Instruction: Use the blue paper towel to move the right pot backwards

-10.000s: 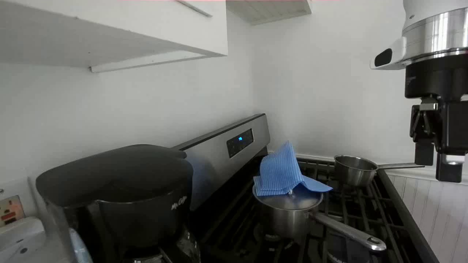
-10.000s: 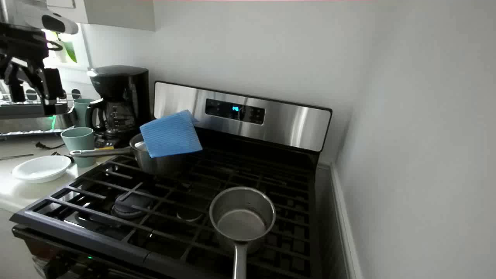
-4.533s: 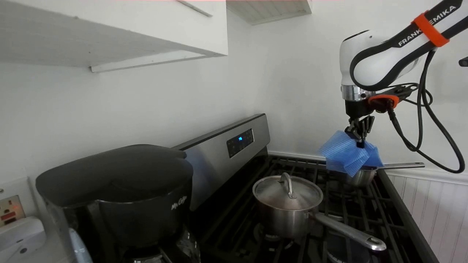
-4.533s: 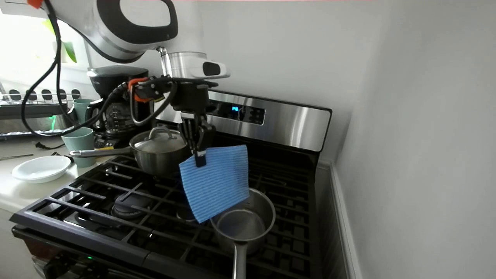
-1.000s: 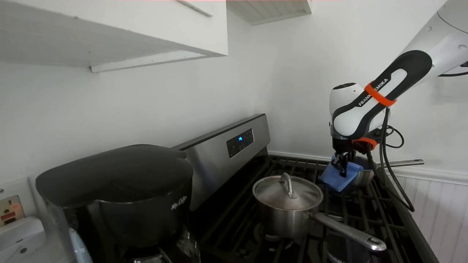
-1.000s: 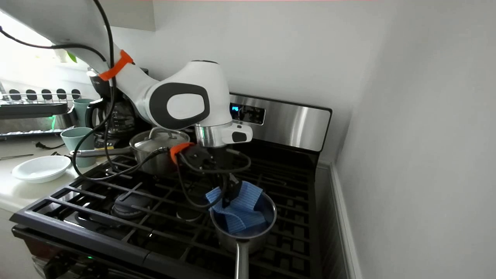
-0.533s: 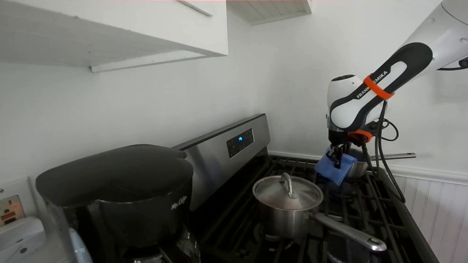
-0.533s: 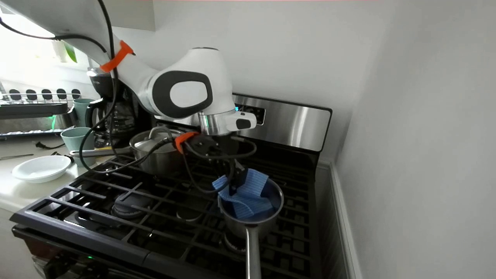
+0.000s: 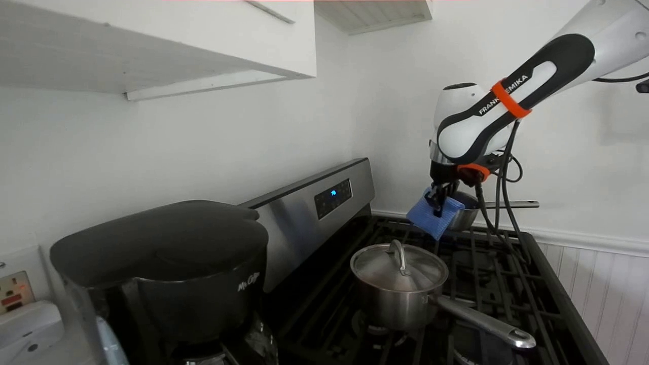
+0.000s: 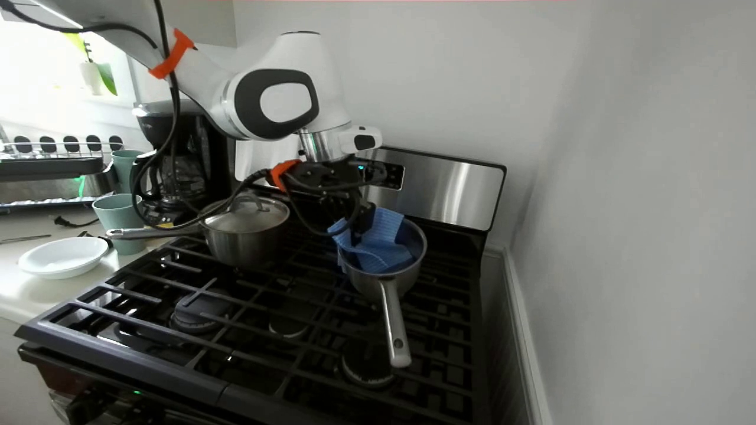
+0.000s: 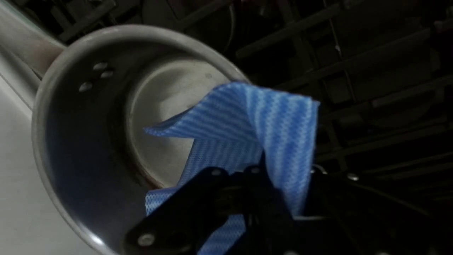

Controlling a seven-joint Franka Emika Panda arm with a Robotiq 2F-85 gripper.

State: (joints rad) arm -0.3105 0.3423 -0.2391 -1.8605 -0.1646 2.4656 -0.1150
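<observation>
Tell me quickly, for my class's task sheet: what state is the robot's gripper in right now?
Gripper: closed on the blue paper towel, apparently pinching the side of the right pot through it.

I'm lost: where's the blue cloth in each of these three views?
In an exterior view: blue cloth right of centre, slightly low.
In an exterior view: blue cloth near the centre, slightly low.
In the wrist view: blue cloth from the centre down to the bottom edge.
Shared landmark: the lidless pot, which the cloth partly hides in all three.
</observation>
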